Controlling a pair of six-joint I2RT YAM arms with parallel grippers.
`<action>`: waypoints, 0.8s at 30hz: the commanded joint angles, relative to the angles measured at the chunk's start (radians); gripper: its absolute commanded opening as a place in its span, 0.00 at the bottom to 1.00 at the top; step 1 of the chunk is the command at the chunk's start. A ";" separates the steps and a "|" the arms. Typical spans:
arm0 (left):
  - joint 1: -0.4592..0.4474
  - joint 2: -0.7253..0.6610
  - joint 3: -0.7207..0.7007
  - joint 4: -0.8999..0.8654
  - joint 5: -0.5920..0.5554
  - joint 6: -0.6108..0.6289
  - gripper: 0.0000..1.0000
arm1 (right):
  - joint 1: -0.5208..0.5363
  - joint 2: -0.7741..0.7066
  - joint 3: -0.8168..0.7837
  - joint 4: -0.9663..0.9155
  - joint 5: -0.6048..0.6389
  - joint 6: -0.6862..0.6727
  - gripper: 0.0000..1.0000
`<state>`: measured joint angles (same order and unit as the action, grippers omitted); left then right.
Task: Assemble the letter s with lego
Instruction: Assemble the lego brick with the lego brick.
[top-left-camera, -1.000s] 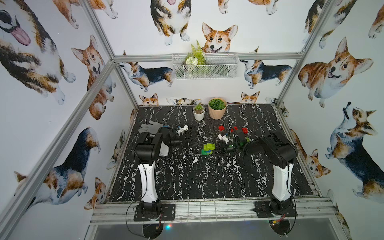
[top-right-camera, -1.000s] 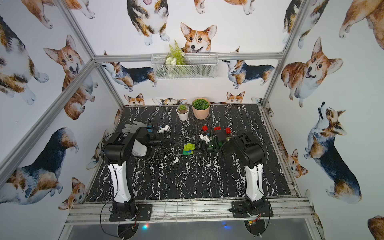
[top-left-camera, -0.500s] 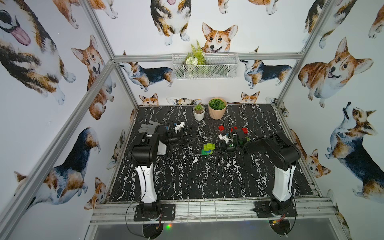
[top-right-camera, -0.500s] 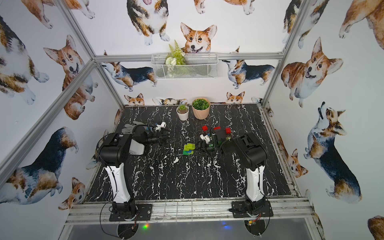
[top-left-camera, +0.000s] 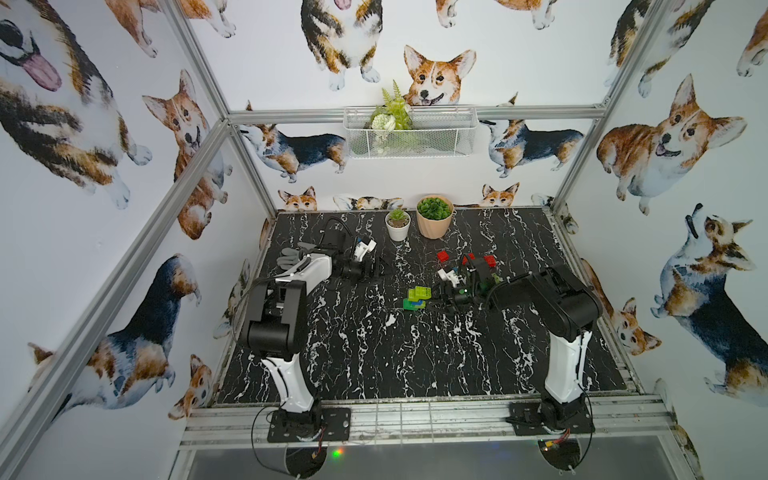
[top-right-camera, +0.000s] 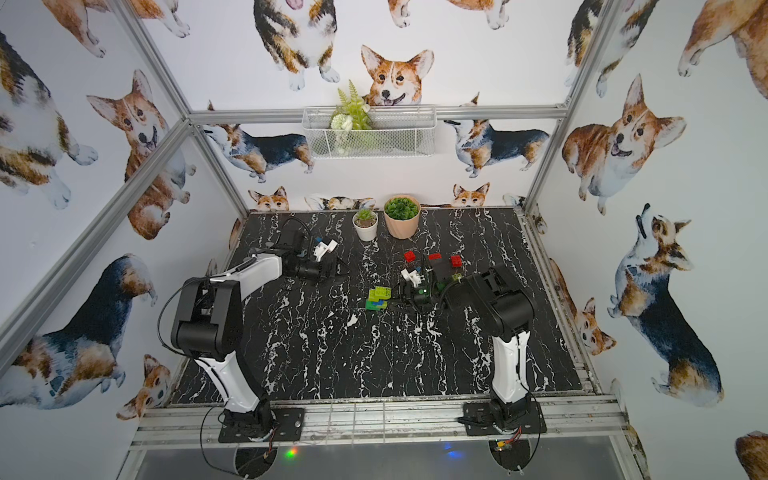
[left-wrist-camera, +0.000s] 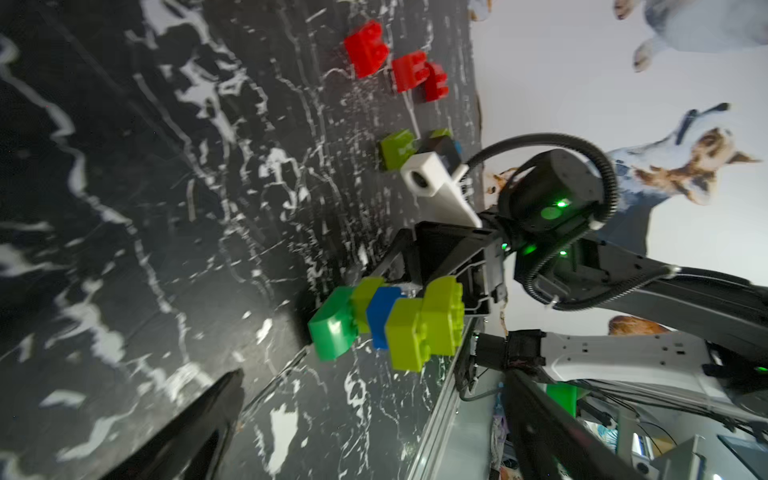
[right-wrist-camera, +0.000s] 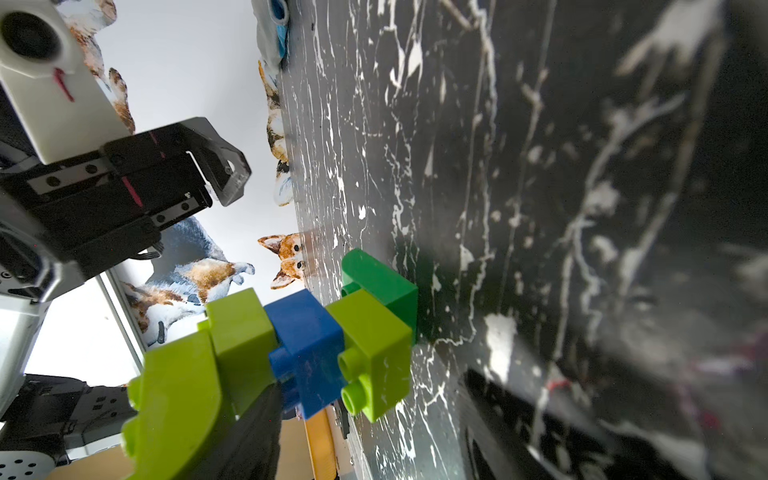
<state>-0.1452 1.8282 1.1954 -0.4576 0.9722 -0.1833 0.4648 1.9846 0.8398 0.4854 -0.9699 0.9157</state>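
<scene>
The lego assembly (top-left-camera: 417, 298) (top-right-camera: 379, 298) stands mid-table as a staggered stack. A dark green brick (right-wrist-camera: 380, 282) is at the table, then lime, blue (right-wrist-camera: 305, 336) and two more lime bricks (left-wrist-camera: 442, 316). My right gripper (top-left-camera: 433, 298) (right-wrist-camera: 374, 415) is partly open around its lower bricks. One finger (right-wrist-camera: 249, 436) lies against the blue and lime bricks, the other (right-wrist-camera: 540, 415) is on the table side. Three red bricks (top-left-camera: 442, 255) (left-wrist-camera: 365, 48) and loose lime bricks (left-wrist-camera: 397, 147) lie behind it. My left gripper (top-left-camera: 380, 270) (left-wrist-camera: 374, 436) hangs wide open and empty, well to the left.
A white pot (top-left-camera: 398, 224) and a tan pot (top-left-camera: 434, 216) stand at the back edge. A grey glove (top-left-camera: 293, 257) lies at the back left beside the left arm. A wire basket (top-left-camera: 409, 133) hangs on the back wall. A metal rail (top-left-camera: 415, 415) borders the front.
My left arm has drawn back toward the back left, away from the lego, with its jaws still wide. The right gripper and the assembly have stayed in place.
</scene>
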 joint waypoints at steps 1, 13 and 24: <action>-0.006 -0.019 -0.003 -0.107 -0.062 0.076 1.00 | 0.004 -0.003 -0.010 -0.063 0.090 0.012 0.67; -0.005 -0.095 -0.043 -0.098 -0.171 0.053 1.00 | 0.035 -0.022 0.044 -0.131 0.110 -0.033 0.69; -0.004 -0.101 -0.049 -0.079 -0.141 0.041 1.00 | 0.040 -0.035 0.020 -0.038 0.088 0.033 0.71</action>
<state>-0.1505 1.7294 1.1446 -0.5430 0.8074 -0.1432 0.5022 1.9633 0.8734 0.4225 -0.8997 0.9062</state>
